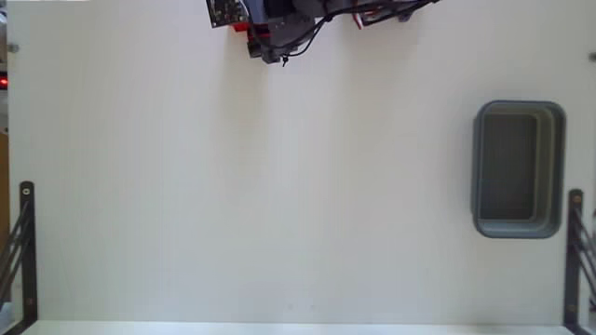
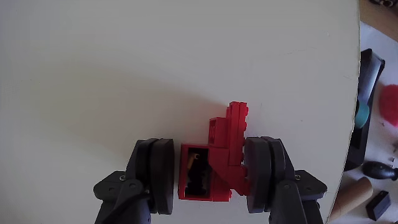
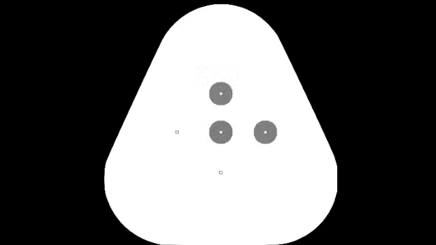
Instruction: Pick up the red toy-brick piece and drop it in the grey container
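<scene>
In the wrist view the gripper (image 2: pixel 211 177) clamps its round black pads on the lumpy, studded red toy-brick piece (image 2: pixel 225 146). In the fixed view the smooth, round-cornered grey container (image 1: pixel 519 168) sits far right on the white table (image 1: pixel 279 186).

Surface (image 1: pixel 279 186): plain off-white, matte, evenly lit, fills nearly the whole fixed view. Black metal brackets stand at its left (image 1: pixel 26 251) and right (image 1: pixel 575 256) edges in that view. Wrist view: a soft shadow lies on the surface; beyond its right edge, dark clutter (image 2: pixel 368 106) and a cardboard tube (image 2: pixel 352 200), blurred.
</scene>
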You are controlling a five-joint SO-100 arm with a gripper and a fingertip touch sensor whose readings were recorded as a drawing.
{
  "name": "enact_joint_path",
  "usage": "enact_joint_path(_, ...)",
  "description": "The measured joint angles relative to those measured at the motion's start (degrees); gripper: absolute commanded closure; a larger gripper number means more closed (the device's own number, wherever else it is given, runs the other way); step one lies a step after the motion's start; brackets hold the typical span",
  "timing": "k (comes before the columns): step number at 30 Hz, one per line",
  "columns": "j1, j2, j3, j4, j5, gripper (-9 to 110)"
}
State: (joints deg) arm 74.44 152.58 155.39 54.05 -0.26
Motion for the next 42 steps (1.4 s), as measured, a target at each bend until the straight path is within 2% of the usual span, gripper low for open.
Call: enact_joint_path(42,0.0,0.0,0.0,0.0,0.0,48)
